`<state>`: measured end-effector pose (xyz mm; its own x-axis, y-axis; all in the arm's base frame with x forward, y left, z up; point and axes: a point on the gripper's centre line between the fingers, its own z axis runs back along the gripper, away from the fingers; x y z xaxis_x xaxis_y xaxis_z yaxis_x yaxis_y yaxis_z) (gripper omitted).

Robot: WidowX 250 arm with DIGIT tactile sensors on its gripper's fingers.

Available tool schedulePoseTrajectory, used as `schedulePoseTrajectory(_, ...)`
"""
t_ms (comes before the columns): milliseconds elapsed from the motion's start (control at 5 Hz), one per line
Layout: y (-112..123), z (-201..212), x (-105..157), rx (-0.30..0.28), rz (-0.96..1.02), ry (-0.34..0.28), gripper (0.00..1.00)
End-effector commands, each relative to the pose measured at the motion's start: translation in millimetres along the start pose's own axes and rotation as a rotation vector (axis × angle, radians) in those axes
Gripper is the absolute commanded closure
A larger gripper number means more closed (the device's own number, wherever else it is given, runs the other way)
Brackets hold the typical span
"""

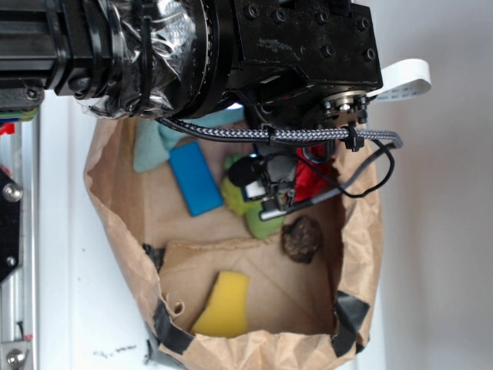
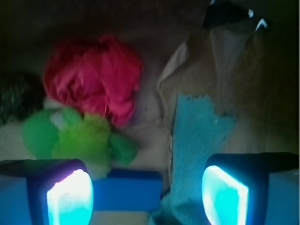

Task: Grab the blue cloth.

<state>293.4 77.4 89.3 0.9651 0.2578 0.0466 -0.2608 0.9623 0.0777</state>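
Note:
The blue cloth [image 2: 197, 136], a pale teal fuzzy rag with ragged edges, lies against the paper wall just inside my right finger [image 2: 225, 194]. In the exterior view the blue cloth [image 1: 150, 146] sits at the back left of the brown paper tray [image 1: 115, 223], partly hidden under the arm. My gripper [image 2: 147, 197] is open and empty, hovering above the items. A bright blue rigid block [image 2: 129, 190] lies between the fingers, beside the cloth. In the exterior view the gripper [image 1: 266, 189] hangs over the back right of the tray.
A blue block [image 1: 195, 179], a green plush [image 1: 246, 206], a red crumpled cloth [image 2: 93, 77], a dark brown lump [image 1: 302, 237] and a yellow sponge [image 1: 223, 304] lie in the tray. Its paper walls stand up all round. A metal rail [image 1: 19, 254] runs along the left.

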Motion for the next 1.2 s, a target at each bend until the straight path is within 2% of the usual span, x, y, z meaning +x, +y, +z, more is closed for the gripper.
schedulePoseTrajectory(0,33,-4,14,0.048,0.102,-0.023,0.0)
schedulePoseTrajectory(400,41,-18,24,0.139,0.118,-0.078,0.0)
schedulePoseTrajectory(600,42,-23,16,0.161,0.061,-0.087,0.0)
schedulePoseTrajectory(1000,35,-47,-3,0.184,-0.062,-0.063,0.0)
